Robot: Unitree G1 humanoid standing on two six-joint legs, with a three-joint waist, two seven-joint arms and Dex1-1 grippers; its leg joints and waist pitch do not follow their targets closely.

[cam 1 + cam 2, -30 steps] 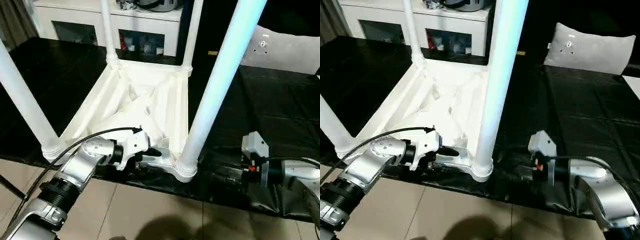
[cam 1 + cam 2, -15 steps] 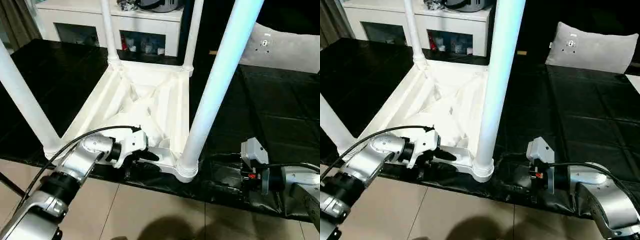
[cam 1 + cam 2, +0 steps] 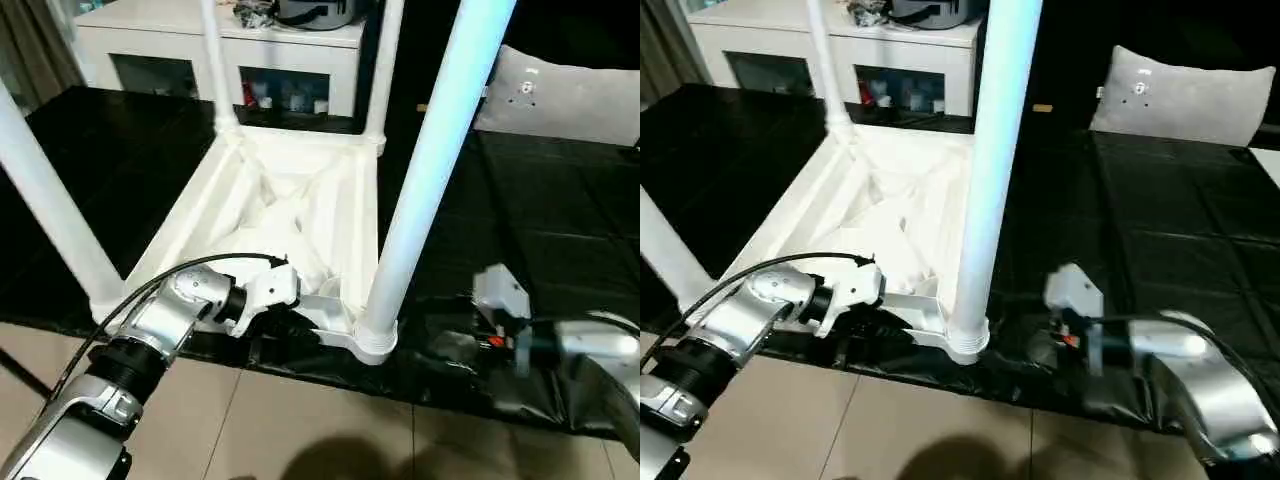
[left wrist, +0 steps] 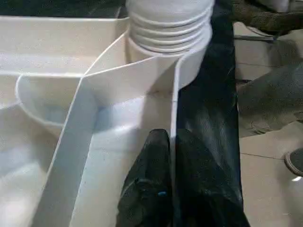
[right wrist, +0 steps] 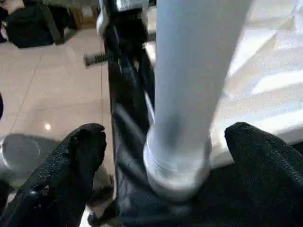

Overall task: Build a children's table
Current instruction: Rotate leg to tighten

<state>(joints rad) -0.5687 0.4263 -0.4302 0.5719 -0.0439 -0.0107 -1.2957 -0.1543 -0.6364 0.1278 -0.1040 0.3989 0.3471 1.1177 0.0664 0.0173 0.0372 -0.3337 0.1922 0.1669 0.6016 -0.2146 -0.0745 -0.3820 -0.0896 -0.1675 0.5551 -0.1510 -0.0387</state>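
Children's table (image 3: 290,200) sits upside down on the black-covered bench (image 3: 560,230), four legs up. Hollow white plastic: probably light, stiff, slick; best held at the rim or low on a leg near its socket. Left pincer (image 4: 173,156) is clenched on the thin rim wall beside the near corner socket. Right pincer (image 5: 158,142) is spread wide, fingers lined up with the near leg (image 3: 435,160) base but still short of it, not touching it.
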